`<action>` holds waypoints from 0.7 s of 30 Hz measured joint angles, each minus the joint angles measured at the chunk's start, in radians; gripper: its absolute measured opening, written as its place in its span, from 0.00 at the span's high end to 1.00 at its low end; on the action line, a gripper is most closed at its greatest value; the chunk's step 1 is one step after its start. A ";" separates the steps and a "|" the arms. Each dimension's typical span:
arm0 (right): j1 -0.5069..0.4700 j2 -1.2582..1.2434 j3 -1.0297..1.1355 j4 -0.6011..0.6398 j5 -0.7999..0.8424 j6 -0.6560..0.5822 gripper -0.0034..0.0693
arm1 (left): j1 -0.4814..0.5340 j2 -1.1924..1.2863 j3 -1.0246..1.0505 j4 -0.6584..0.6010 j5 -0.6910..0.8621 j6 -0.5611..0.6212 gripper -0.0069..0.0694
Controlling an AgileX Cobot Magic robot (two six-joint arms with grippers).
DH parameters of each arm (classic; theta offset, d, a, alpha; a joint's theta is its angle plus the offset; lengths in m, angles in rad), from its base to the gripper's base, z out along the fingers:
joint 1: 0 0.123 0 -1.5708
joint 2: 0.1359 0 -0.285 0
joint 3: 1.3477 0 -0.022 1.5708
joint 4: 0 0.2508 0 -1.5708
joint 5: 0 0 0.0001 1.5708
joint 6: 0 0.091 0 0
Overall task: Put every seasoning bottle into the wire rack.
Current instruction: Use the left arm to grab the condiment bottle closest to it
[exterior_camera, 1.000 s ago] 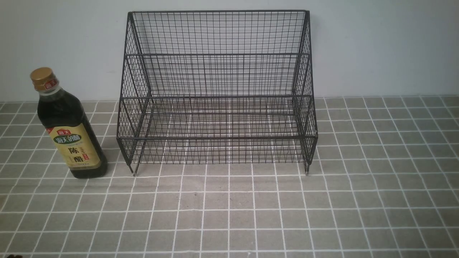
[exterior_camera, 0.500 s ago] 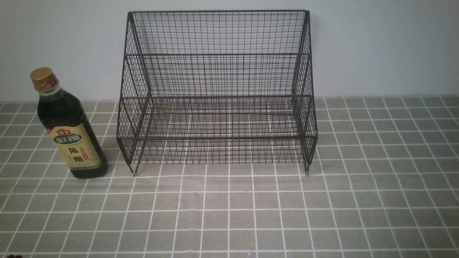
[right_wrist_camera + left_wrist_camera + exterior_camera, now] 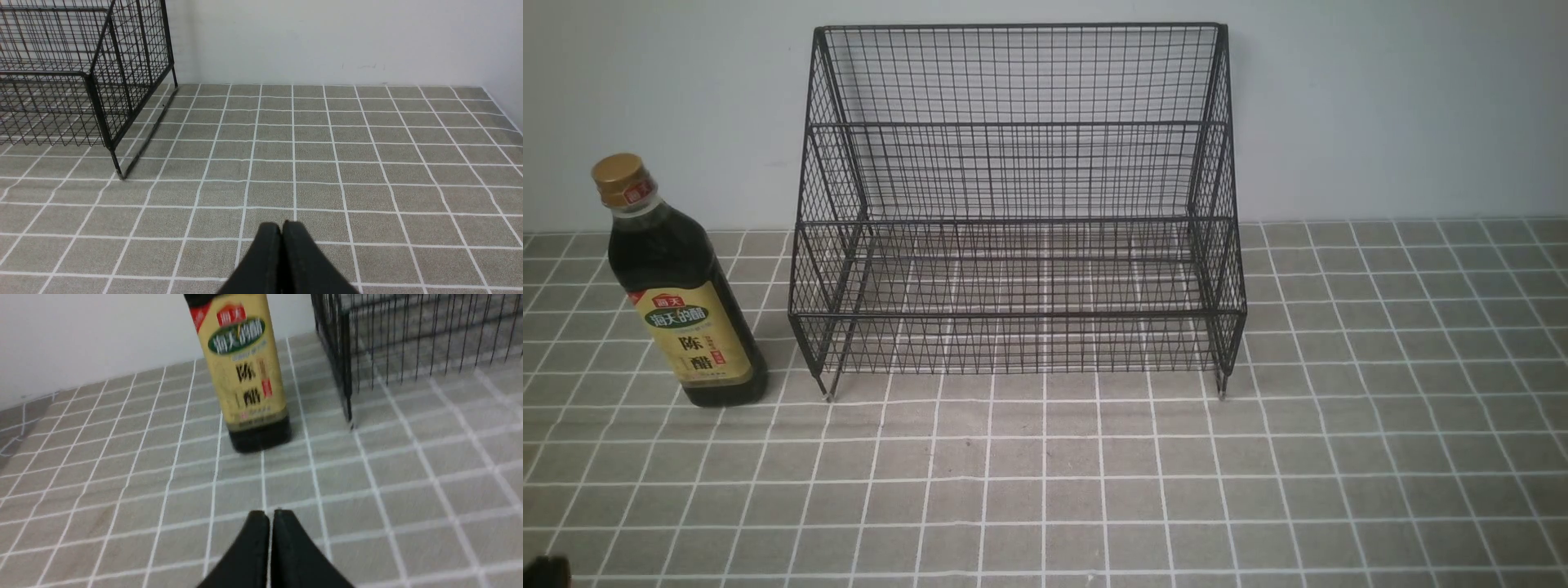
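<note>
The seasoning bottle [image 3: 683, 294] stands upright on the tiled cloth at the left: near-black liquid, gold cap, tan-yellow label. It stands just left of the black wire rack [image 3: 1021, 220], which holds nothing. In the left wrist view the bottle [image 3: 245, 375] is ahead of my left gripper [image 3: 269, 514], which is shut and empty, well short of the bottle. The rack's corner [image 3: 347, 375] shows beside it. My right gripper [image 3: 282, 225] is shut and empty over bare cloth, with the rack's right end [image 3: 102, 81] off to one side. A dark bit of my left arm [image 3: 543, 572] shows at the front view's bottom left corner.
A grey cloth with white grid lines [image 3: 1094, 474] covers the table. A pale wall [image 3: 1380, 106] rises right behind the rack. In the right wrist view a side wall [image 3: 506, 61] bounds the table's far right.
A dark part of my left arm has come further into the front view's bottom left corner. The bottle and rack have not moved.
</note>
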 joint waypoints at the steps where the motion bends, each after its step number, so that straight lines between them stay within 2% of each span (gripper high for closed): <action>1: 0.000 0.000 0.000 0.000 0.000 0.000 0.97 | 0.000 0.000 0.000 -0.048 -0.059 -0.039 0.92; 5: 0.000 0.000 0.000 0.000 0.000 0.000 0.97 | 0.000 0.000 0.000 -0.161 -0.256 -0.104 0.92; 7: 0.000 0.000 0.000 0.000 0.000 0.000 0.97 | 0.000 0.000 0.000 -0.174 -0.329 -0.110 0.92; 10: 0.000 0.000 0.000 0.000 0.000 0.000 0.97 | 0.000 0.002 0.000 -0.187 -0.581 -0.116 0.92; 12: 0.000 0.000 0.000 0.000 0.000 0.000 0.97 | 0.000 0.035 -0.005 -0.183 -0.669 -0.116 0.92; 18: 0.000 0.000 0.000 0.000 0.000 0.000 0.97 | 0.000 0.275 -0.105 -0.176 -0.667 -0.107 0.88; 21: 0.000 0.000 0.000 0.000 0.000 0.000 0.97 | 0.000 0.494 -0.218 -0.176 -0.667 -0.104 0.78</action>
